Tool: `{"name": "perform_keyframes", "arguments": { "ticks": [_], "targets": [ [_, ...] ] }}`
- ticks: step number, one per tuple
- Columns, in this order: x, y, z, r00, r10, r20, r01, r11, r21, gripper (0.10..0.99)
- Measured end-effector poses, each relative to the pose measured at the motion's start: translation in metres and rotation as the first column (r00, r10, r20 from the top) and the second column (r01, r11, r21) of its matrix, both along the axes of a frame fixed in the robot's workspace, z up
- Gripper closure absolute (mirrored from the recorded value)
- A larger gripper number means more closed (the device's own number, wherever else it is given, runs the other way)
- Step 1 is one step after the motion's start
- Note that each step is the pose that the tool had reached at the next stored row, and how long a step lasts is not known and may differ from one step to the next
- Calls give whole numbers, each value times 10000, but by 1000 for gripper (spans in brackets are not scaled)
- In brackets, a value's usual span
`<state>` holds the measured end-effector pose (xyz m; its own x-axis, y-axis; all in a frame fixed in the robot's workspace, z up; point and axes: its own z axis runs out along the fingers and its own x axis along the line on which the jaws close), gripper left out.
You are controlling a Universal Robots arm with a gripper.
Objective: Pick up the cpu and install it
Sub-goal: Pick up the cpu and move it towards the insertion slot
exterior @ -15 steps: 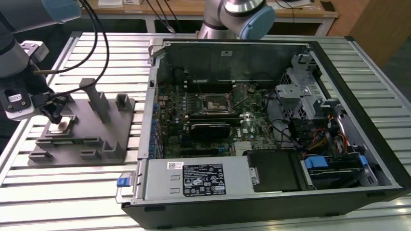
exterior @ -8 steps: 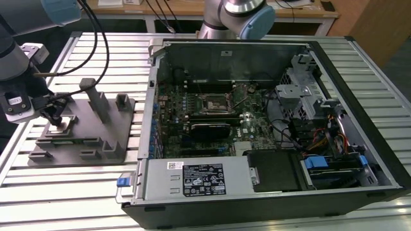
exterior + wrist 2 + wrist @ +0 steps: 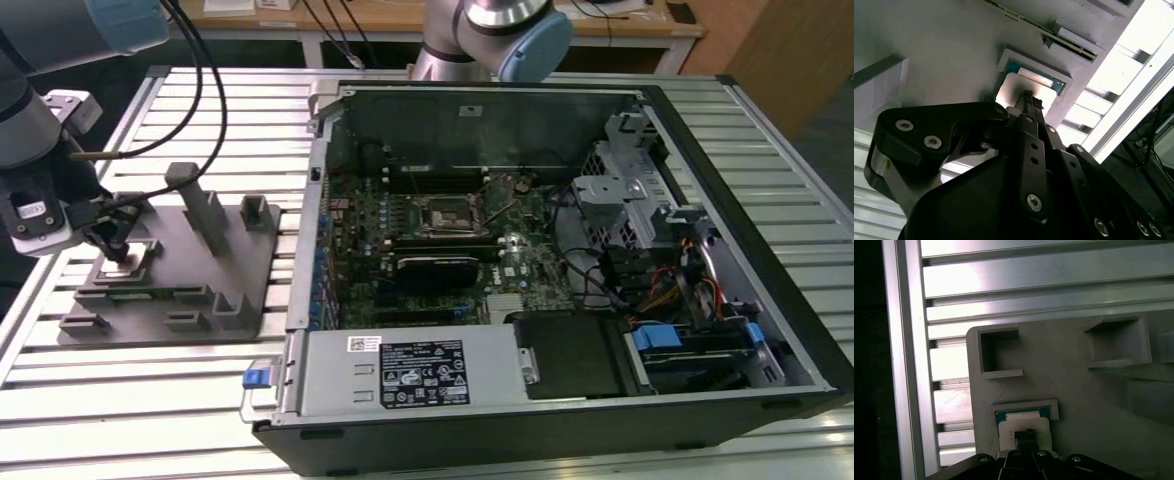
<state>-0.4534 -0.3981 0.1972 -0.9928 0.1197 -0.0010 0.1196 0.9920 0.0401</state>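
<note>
The tool (image 3: 118, 252), fingertips closed together, hangs just over the cpu (image 3: 1013, 87) in the grey fixture (image 3: 200, 290), at nine o'clock from the computer case (image 3: 534, 250).

cpu (image 3: 124, 270) in recess of fixture (image 3: 200, 305), at exterior view's left of computer case (image 3: 534, 425)

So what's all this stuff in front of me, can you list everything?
cpu: one, silvery, in a recess of the holder, under the gripper
holder: one, grey, with posts, exterior view's left
computer case: one, black, open, exterior view's right
motherboard: one, dark, inside the case
socket: one, black, metal-framed, mid-board
power supply: one, silver, case's edge nearest the camera
table: one, aluminium slats, beneath everything
arms: two, grey with blue caps, exterior view's top
gripper: one, black, directly over the cpu
</note>
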Motion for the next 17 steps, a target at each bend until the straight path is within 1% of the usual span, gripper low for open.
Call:
{"name": "perform_keyframes", "arguments": {
  "ticks": [1, 4, 5, 6, 7, 9, 10, 11, 12, 13, 17],
  "targets": [
    [0, 0, 0, 10000, 0, 0, 0, 10000, 0, 973],
    [0, 0, -1, 10000, 0, 0, 0, 10000, 0, 792],
    [0, 0, -2, 10000, 0, 0, 0, 10000, 0, 792],
    [0, 0, -2, 10000, 0, 0, 0, 10000, 0, 733],
    [0, 0, -3, 10000, 0, 0, 0, 10000, 0, 733],
    [0, 0, -4, 10000, 0, 0, 0, 10000, 0, 620],
    [0, 0, -4, 10000, 0, 0, 0, 10000, 0, 620],
    [0, 0, -4, 10000, 0, 0, 0, 10000, 0, 561],
    [0, 0, -5, 10000, 0, 0, 0, 10000, 0, 561],
    [0, 0, -5, 10000, 0, 0, 0, 10000, 0, 494],
    [0, 0, -10, 10000, 12, 1, -12, 10000, 0, 494]
  ]
}}
